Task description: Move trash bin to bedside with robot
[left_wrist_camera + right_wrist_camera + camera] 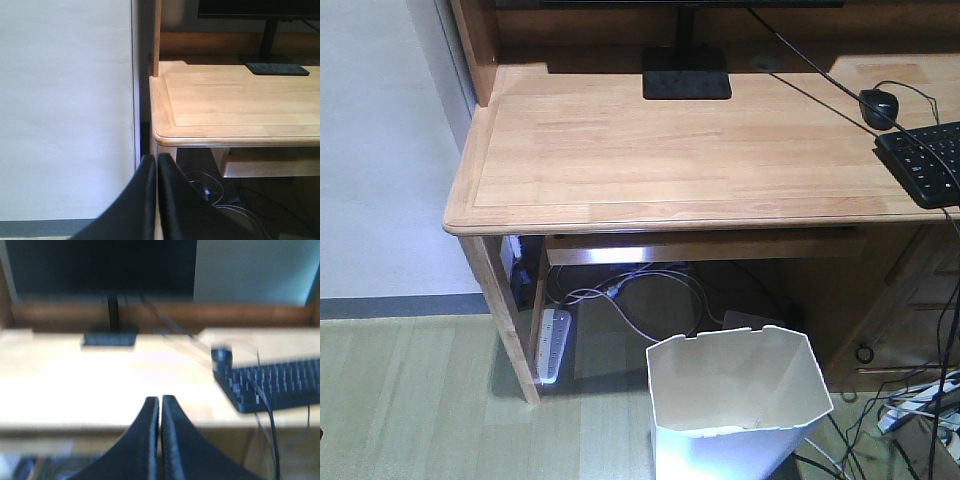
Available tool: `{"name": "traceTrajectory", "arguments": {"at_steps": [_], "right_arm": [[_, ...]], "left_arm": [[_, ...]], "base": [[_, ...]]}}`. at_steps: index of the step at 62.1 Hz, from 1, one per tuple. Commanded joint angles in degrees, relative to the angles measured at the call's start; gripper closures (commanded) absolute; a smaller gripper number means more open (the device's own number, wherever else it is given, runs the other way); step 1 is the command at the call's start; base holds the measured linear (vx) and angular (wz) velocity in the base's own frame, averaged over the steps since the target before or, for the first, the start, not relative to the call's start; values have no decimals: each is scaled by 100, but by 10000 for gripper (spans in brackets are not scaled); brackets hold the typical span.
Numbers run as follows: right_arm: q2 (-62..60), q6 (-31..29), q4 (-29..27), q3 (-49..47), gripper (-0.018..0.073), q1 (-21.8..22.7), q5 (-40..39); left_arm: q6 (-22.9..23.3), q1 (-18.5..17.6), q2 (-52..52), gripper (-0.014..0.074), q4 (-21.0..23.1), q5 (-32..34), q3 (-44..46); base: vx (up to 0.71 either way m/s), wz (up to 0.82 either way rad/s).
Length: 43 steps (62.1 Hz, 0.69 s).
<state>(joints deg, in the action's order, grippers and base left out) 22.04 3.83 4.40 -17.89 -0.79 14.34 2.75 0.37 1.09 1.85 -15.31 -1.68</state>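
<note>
Trash bin [740, 392] on floor before wooden desk [650, 150], low, right of centre; left gripper [156, 160], right gripper [160, 401] both pinched closed, empty, aimed desk-height; bin lies below, right arm likely nearer

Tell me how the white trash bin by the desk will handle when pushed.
Probably light: the trash bin looks thin-walled and empty. Likely to tip if pushed near the rim, since it seems to narrow downward. Its flat facets may flex under a pinch.
</note>
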Motion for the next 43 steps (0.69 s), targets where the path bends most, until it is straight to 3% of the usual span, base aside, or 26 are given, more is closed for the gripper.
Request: {"name": "traceTrajectory", "arguments": {"at_steps": [1,43], "right_arm": [[505,-58,4,-343,569,-5,-187],[966,-41,27,-343,545,1,164]], "left_arm": [[46,-19,56,602,63,422,-165],[46,-19,56,602,63,422,-165]], "base": [[0,0],[0,0]]}}
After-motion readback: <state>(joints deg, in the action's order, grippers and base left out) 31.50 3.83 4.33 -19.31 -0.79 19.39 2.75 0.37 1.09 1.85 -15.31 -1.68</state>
